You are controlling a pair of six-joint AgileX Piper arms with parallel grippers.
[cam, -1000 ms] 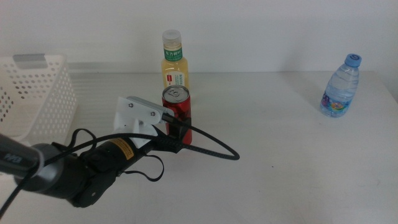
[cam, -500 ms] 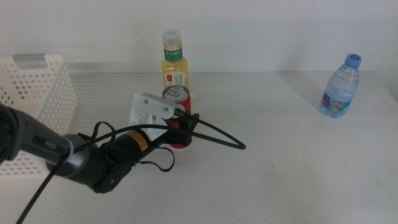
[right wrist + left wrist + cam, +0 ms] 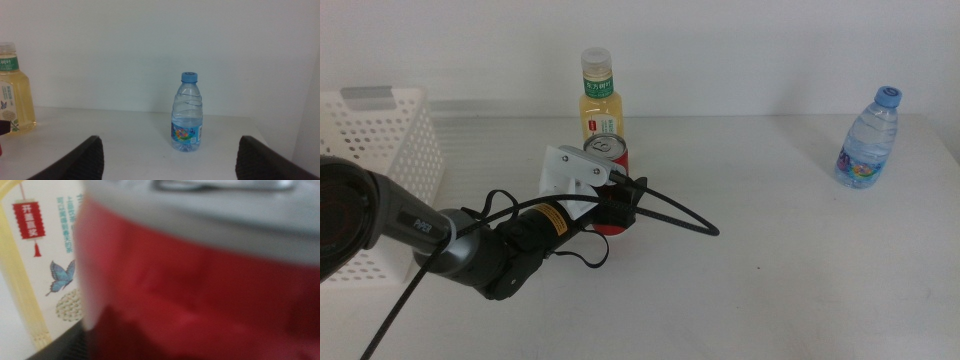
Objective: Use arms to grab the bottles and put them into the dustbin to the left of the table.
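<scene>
The slim red can (image 3: 605, 150) stands on the white table (image 3: 770, 260), just in front of the yellow drink bottle (image 3: 599, 100). My left gripper (image 3: 620, 205) has come in from the left and is open, with its jaws on either side of the can's lower half. In the left wrist view the can (image 3: 200, 290) fills the picture, with the yellow bottle's label (image 3: 45, 255) behind it. The blue-capped water bottle (image 3: 868, 140) stands at the far right. My right gripper (image 3: 169, 152) is open and empty, facing that water bottle (image 3: 187, 115) from a distance; it is out of the middle view.
The white perforated dustbin (image 3: 370, 170) stands at the left edge, behind my left arm. A black cable (image 3: 680, 215) loops from the left wrist over the table to the right of the can. The yellow bottle (image 3: 12, 95) also shows in the right wrist view.
My left gripper has moved forward and right, up to the red can, and its jaws now straddle it. The can and both bottles have stayed in place.
</scene>
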